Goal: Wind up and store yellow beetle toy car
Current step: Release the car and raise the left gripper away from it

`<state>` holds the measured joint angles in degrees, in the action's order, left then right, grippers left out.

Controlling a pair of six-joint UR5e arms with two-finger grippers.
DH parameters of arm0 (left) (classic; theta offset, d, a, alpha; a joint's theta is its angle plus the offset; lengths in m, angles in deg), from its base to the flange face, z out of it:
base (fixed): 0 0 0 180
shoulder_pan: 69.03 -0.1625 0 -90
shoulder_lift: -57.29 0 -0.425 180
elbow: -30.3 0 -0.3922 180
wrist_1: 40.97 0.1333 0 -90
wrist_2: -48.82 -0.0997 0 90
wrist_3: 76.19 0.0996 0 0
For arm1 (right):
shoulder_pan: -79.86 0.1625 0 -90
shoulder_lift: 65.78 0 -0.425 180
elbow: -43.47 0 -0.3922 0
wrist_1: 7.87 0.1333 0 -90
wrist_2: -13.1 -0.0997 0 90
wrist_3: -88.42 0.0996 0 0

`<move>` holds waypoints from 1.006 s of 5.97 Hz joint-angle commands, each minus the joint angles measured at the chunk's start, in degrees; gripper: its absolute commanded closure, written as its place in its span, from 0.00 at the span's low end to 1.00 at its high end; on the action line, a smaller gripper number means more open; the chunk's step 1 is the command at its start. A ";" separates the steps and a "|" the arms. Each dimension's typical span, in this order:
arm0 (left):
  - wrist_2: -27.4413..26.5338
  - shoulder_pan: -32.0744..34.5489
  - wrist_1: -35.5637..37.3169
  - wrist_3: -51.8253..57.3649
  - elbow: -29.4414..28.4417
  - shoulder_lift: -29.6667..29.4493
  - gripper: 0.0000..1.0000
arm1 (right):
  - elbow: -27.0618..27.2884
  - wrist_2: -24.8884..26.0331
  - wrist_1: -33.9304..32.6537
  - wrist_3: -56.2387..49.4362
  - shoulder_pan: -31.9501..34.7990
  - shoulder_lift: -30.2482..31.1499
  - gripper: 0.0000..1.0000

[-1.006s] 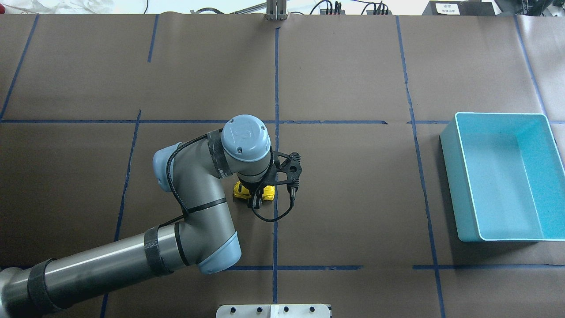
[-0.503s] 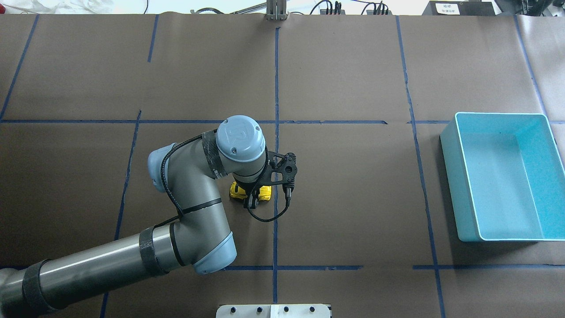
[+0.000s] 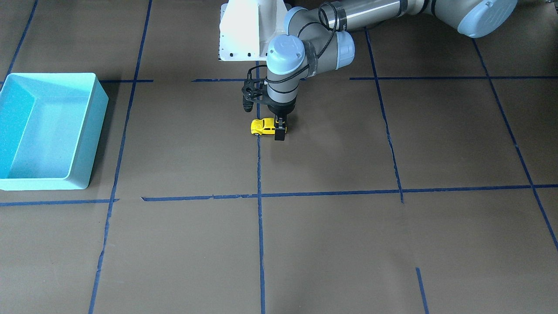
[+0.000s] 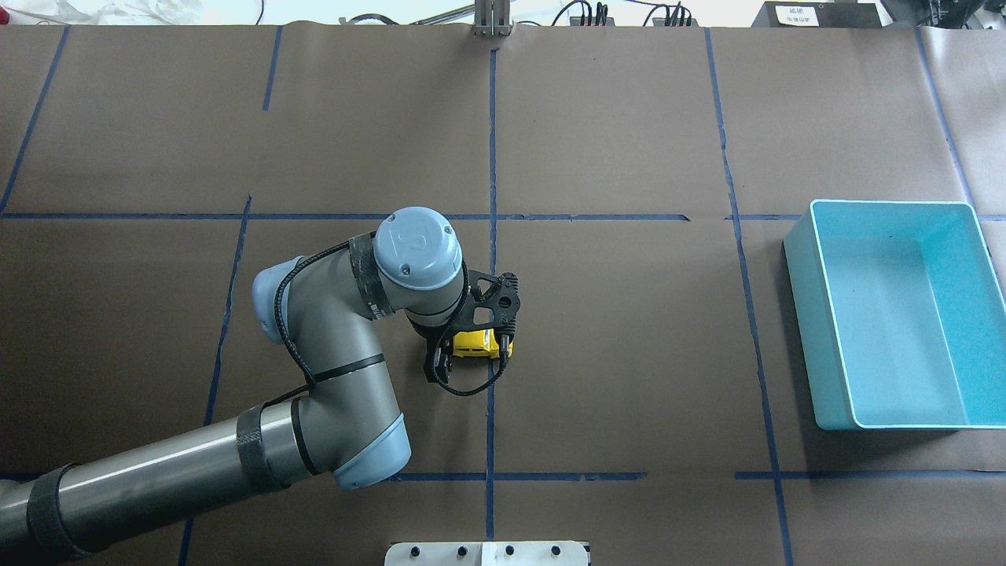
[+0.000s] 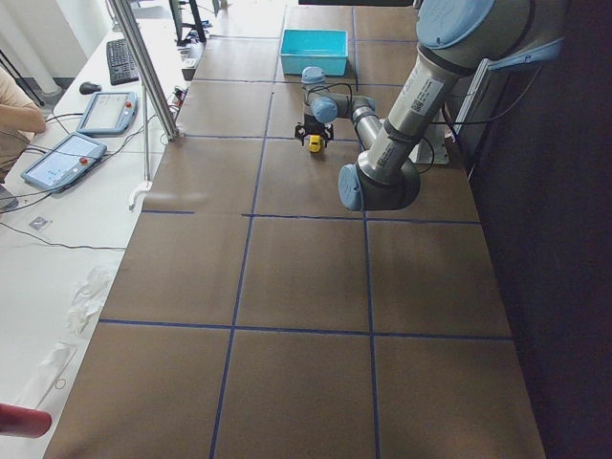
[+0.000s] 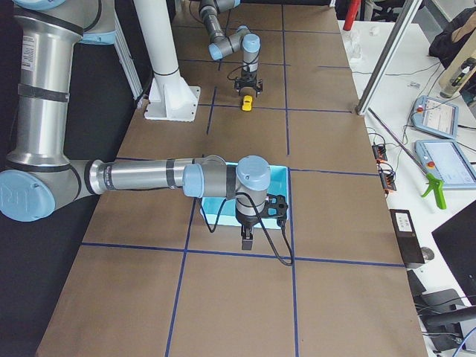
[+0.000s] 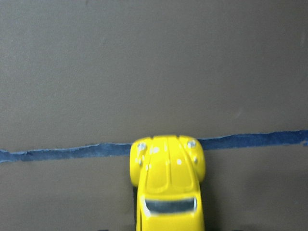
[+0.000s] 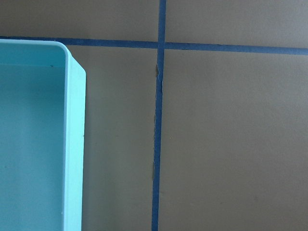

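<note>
One arm works here: the left gripper (image 3: 279,131) stands straight down over the car (image 3: 263,126), its jaws letting go of the rear, wheels on the table (image 3: 331,244), probably so the wound spring can drive it forward. The car sits on a tape line (image 4: 492,141) near the table's middle, well apart from the bin (image 4: 896,314). Overhead, the wrist hides much of the car (image 4: 474,343); the left wrist camera shows its nose crossing the tape. The right gripper (image 6: 247,239) appears only in the right side view, beside the bin; I cannot tell its opening.
</note>
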<state>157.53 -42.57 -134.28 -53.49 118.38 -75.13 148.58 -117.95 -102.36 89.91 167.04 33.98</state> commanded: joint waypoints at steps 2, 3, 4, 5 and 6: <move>-0.16 1.06 0.84 0.06 3.33 2.34 0.00 | 0.00 0.00 0.00 0.00 0.00 0.00 0.00; -0.17 1.23 0.93 0.15 3.50 2.43 0.00 | 0.09 0.00 0.09 0.09 0.00 0.00 0.00; -0.17 3.23 1.72 0.15 4.55 2.95 0.00 | 0.00 0.00 0.26 0.09 0.00 -0.09 0.00; -0.08 6.56 6.07 0.24 9.43 5.74 0.00 | 0.00 0.35 0.53 0.09 0.00 -0.26 0.00; 0.10 10.51 10.47 0.33 14.35 7.94 0.00 | 0.18 0.26 0.62 0.18 0.00 -1.13 0.00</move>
<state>157.49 -35.58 -127.77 -53.25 128.27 -69.33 148.64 -117.71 -101.87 90.03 167.04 33.49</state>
